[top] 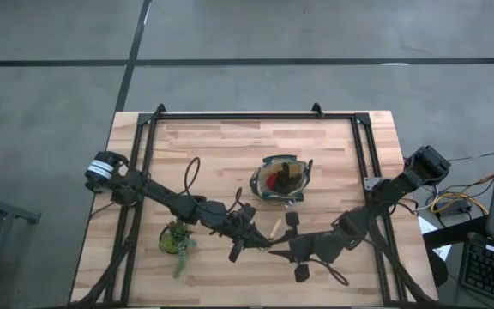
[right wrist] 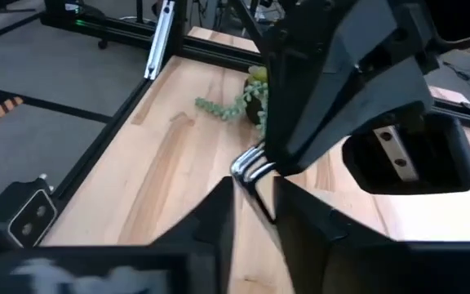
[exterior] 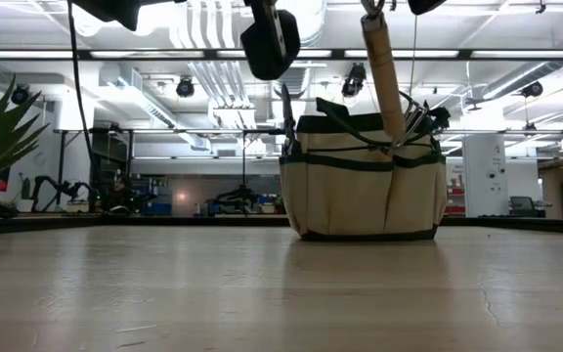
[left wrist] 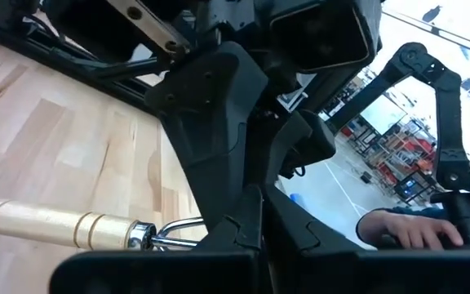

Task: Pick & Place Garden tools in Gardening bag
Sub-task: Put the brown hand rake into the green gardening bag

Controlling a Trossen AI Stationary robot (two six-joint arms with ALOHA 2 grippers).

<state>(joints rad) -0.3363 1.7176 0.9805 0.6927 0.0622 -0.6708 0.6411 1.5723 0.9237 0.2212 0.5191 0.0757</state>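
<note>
Step in hand, as judged: mid-air handover of a wooden-handled, metal-pronged garden tool between the two arms, ahead of dropping it in the bag.

Tool up off the light wooden desk, near the middle of the front edge, between the two grippers. Pale turned handle hanging tilted in the low view, clear of the desk top. Metal prongs curled at the other end.

Left gripper pressed together, pinching the tool, apparently at the metal neck just past the handle's ferrule.

Right gripper right at the prong end, nose to nose with the left one, bright metal running in between its dark fingers. Cannot tell whether clamped onto the metal yet or only around it.

Round olive-green and tan fabric gardening bag upright near the desk's middle, slightly toward the right edge, behind the grippers. Already loaded: something red and other handles poking out of the mouth. No other tools seen loose on the desk.

Small green potted succulent near the front-left, apart from the action; not a task item.

Next move, as judged: firm squeeze by the right gripper, then release by the left, then carry over the bag's open mouth and lower handle-first or prongs-first into a free gap. Care needed not to let go on the left before the right grip is sure; thin round metal likely to swivel or slip. Also watch the dark loop handles at the bag's rim.
</note>
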